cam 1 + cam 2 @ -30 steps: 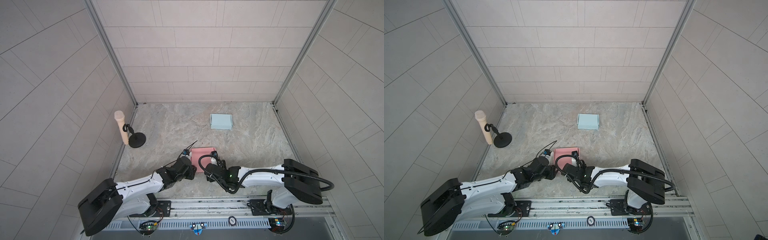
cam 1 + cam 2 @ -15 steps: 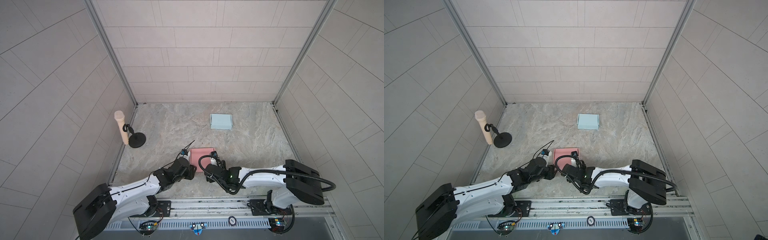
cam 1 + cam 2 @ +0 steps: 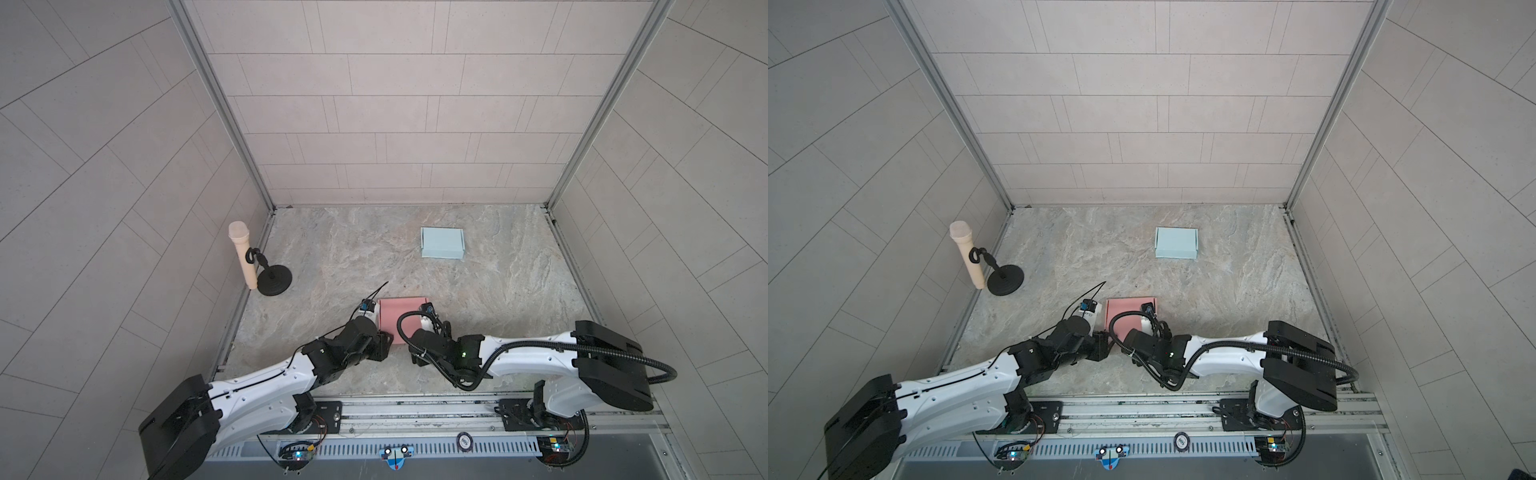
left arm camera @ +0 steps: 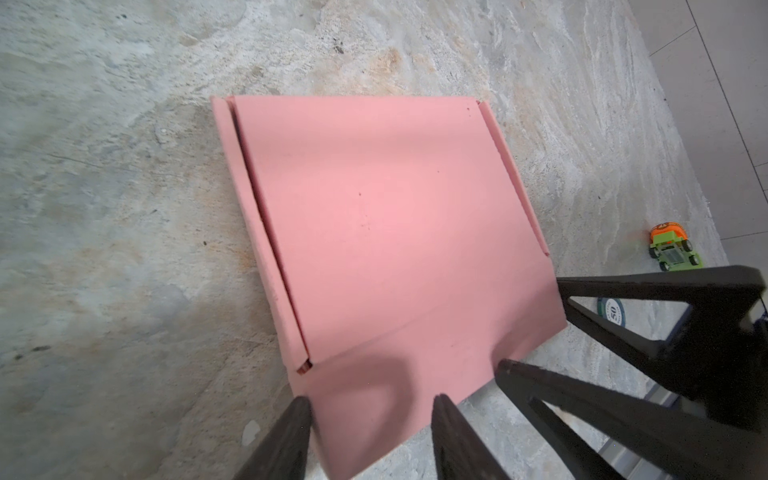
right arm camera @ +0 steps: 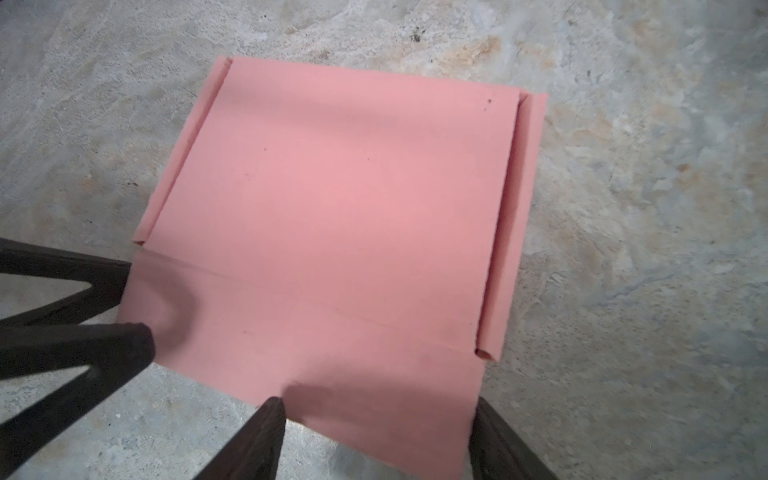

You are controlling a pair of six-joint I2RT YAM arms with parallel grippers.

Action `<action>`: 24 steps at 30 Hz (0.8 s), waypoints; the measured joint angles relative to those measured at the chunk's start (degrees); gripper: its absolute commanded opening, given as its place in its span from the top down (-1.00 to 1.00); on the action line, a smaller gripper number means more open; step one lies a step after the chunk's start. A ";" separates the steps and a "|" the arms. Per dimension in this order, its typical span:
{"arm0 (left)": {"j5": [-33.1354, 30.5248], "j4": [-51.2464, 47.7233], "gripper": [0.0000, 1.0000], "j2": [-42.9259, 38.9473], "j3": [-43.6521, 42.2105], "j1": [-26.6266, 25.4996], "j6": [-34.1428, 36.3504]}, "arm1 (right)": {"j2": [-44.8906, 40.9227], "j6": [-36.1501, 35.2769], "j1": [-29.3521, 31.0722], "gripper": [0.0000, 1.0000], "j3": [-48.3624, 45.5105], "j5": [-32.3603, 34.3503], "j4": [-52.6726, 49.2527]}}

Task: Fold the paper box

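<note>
In both top views the pink paper box (image 3: 402, 311) (image 3: 1126, 308) lies flat at the front middle of the stone table (image 3: 353, 257), where it lay a second ago. The left arm (image 3: 266, 382) has swung its black base link leftward. A blue box (image 3: 442, 243) sits well behind.

Left wrist view: the left gripper (image 4: 372, 401) hovers over the box's near flap, jaws moderately apart, holding nothing. Here a toy car (image 4: 673, 251) and a token (image 4: 611, 312) show.

Right wrist view: the right gripper (image 5: 376, 403) stands wide, straddling the flap's other corner. The narrow side flaps show folded inward.
</note>
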 measured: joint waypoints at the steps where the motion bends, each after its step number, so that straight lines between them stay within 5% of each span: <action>1: 0.02 0.07 -0.01 0.33 0.00 0.00 -0.02 | 0.00 0.00 0.00 -0.42 0.00 0.00 0.00; 24: -1.53 5.81 0.14 7.48 -0.83 -0.11 0.31 | 2.86 0.04 -0.50 -0.40 0.22 0.90 0.50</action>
